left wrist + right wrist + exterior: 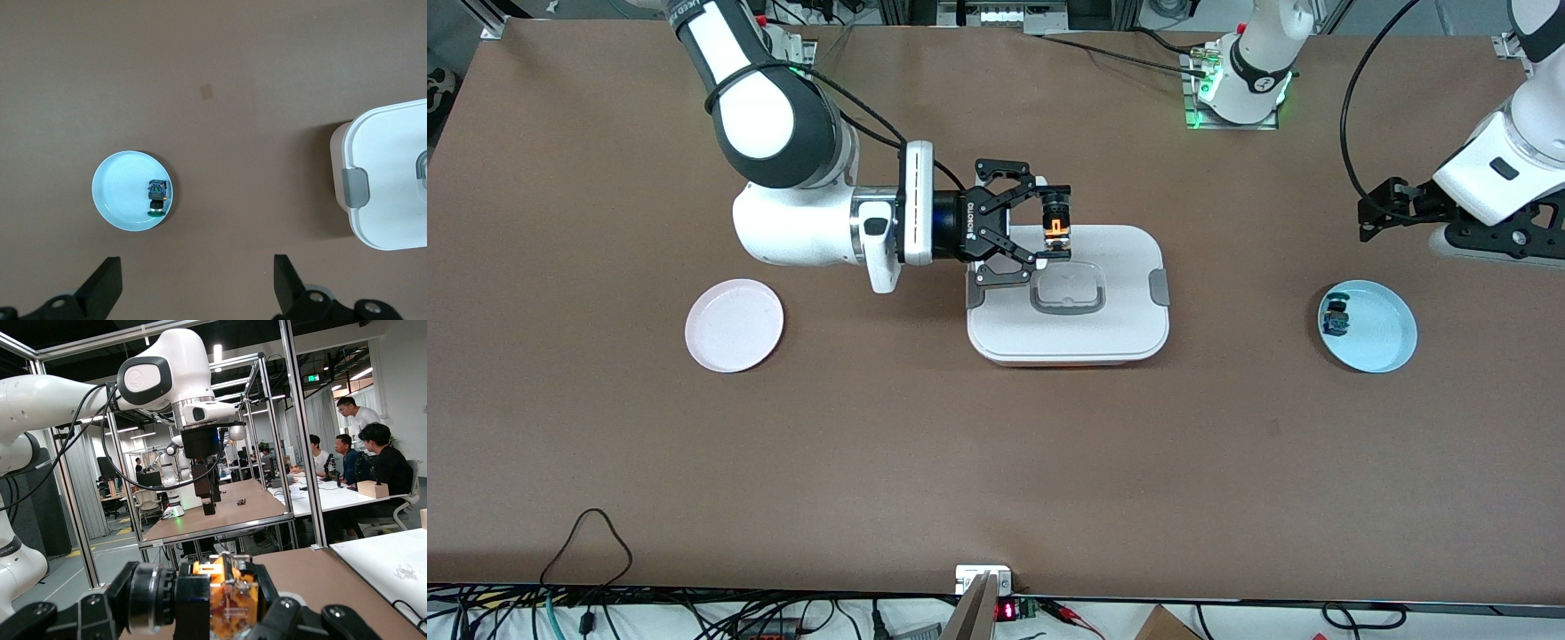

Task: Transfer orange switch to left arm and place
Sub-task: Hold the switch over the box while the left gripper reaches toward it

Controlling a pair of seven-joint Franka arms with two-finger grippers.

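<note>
My right gripper is shut on the orange switch, a small orange body with a black cylindrical end. It holds the switch in the air over the edge of the white lidded box that lies nearest the robot bases. In the right wrist view the switch sits clamped between the fingers. My left gripper is open and empty, up over bare table near the light blue plate. It also shows in the front view.
A blue-and-black switch lies in the light blue plate at the left arm's end. An empty pink plate sits toward the right arm's end. The box stands between the two plates.
</note>
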